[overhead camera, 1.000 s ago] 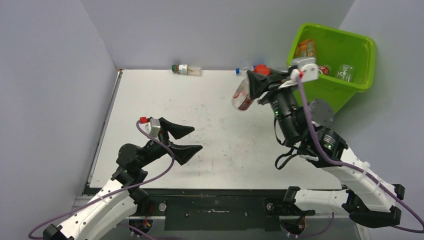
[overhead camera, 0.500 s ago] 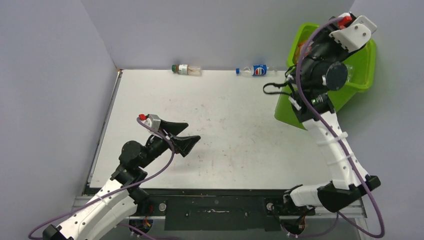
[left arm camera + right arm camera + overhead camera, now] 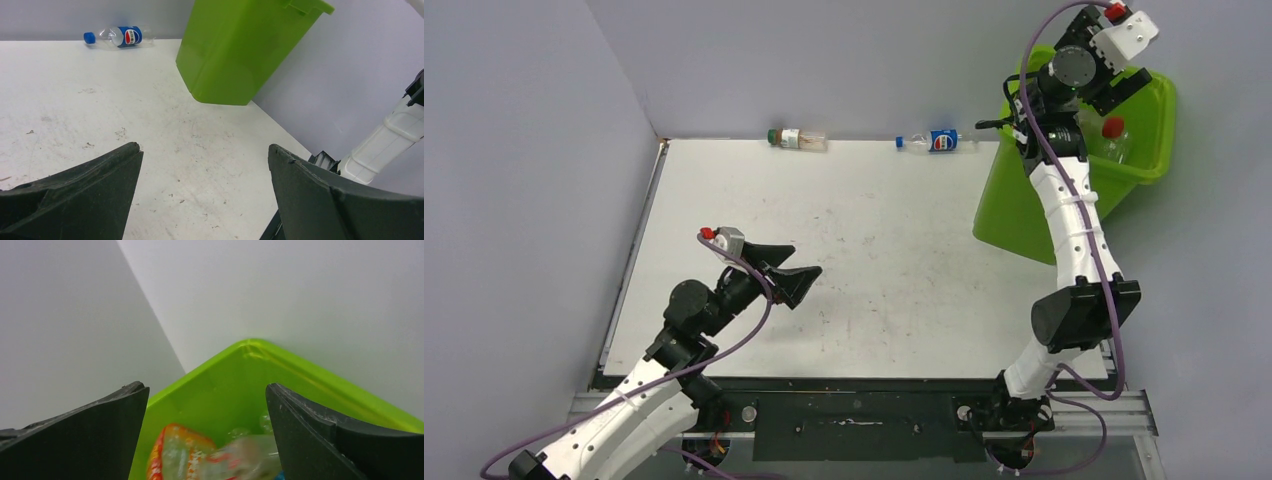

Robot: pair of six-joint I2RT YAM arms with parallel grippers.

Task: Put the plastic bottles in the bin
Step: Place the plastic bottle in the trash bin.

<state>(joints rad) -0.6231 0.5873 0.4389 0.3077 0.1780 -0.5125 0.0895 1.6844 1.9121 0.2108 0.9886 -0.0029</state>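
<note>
Left gripper [image 3: 204, 150], spread wide and empty, hangs well left of the bin [image 3: 1004, 205]. Blue-labelled bottle [image 3: 939, 141] lies just left of it, green-capped bottle [image 3: 797, 138] further left. Right gripper [image 3: 207, 390] spread above the bin, bottles [image 3: 200, 457] inside.

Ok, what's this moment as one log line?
right gripper: open over tall lime-green plastic bin; left gripper: open, empty; on white table: blue-labelled clear plastic bottle, green-capped plastic bottle

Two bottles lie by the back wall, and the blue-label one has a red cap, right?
No: the blue-label bottle has a blue cap, as the left wrist view shows. It and the other bottle do lie by the back wall.
</note>
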